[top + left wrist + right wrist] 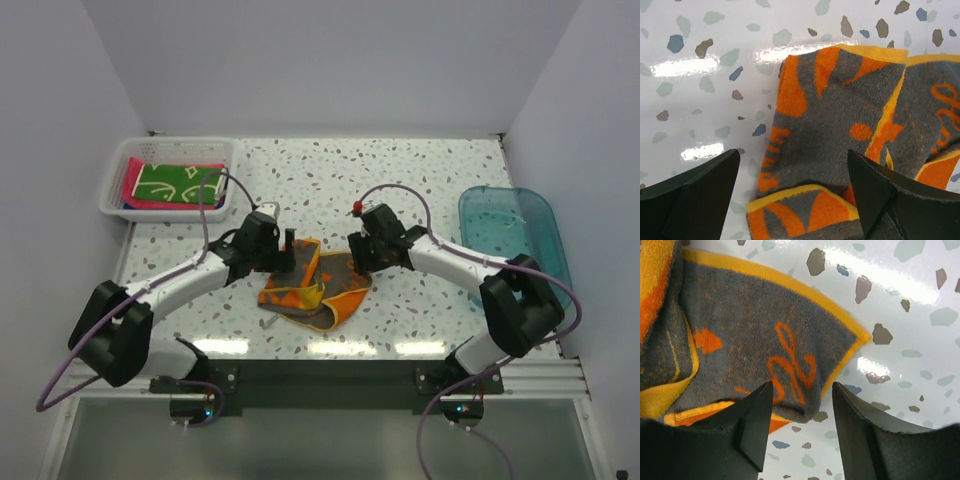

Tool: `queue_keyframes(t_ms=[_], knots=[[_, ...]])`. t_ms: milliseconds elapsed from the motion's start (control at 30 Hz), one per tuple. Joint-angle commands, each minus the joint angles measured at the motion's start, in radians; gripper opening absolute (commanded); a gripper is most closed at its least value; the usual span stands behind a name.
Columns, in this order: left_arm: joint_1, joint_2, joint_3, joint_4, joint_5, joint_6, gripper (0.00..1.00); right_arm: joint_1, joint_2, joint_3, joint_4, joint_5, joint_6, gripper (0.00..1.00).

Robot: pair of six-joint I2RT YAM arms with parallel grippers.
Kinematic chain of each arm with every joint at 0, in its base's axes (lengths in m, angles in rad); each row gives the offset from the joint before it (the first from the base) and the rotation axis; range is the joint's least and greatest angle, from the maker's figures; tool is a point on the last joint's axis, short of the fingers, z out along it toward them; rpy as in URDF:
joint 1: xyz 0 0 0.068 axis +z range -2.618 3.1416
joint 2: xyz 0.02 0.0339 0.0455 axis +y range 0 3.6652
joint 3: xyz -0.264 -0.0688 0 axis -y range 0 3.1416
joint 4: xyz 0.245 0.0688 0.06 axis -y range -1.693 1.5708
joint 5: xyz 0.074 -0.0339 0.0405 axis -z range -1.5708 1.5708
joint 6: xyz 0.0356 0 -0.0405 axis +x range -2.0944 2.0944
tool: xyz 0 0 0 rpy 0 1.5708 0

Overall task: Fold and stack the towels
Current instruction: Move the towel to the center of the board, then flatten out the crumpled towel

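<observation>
A dark grey towel [312, 285] with orange trim and orange lettering lies crumpled in the middle of the table, between the two arms. My left gripper [290, 250] hangs over its left side. In the left wrist view this gripper [795, 170] stands wide open over the folded grey towel [835, 120]. My right gripper [362, 255] is at the towel's right edge. In the right wrist view this gripper [802, 405] is open, and a doubled edge of the towel [765, 330] reaches in between its fingertips without touching the right finger [860, 430].
A white slotted basket [170, 145] at the back left holds a green towel with yellow pattern [175, 183] on a pink one [133, 180]. A clear blue tub [510, 230] stands at the right edge. White walls close in the speckled table [420, 170].
</observation>
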Motion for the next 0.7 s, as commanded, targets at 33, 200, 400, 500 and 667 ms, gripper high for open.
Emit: queue_keyframes(t_ms=[33, 200, 400, 500, 667], knots=[[-0.04, 0.081, 0.079, 0.075, -0.072, -0.034, 0.94, 0.003, 0.039, -0.01, 0.077, -0.019, 0.025, 0.55], [-0.05, 0.177, 0.082, 0.065, -0.186, -0.073, 0.89, 0.003, 0.072, -0.021, 0.1, -0.014, 0.036, 0.53], [-0.052, 0.265, 0.07, 0.026, -0.276, -0.125, 0.73, 0.003, 0.088, -0.023, 0.07, 0.048, 0.036, 0.45], [-0.052, 0.3, 0.064, -0.013, -0.316, -0.154, 0.66, -0.005, 0.096, -0.018, 0.033, 0.107, 0.032, 0.4], [-0.052, 0.302, 0.033, -0.115, -0.388, -0.208, 0.6, -0.074, 0.124, -0.009, 0.001, 0.119, 0.061, 0.23]])
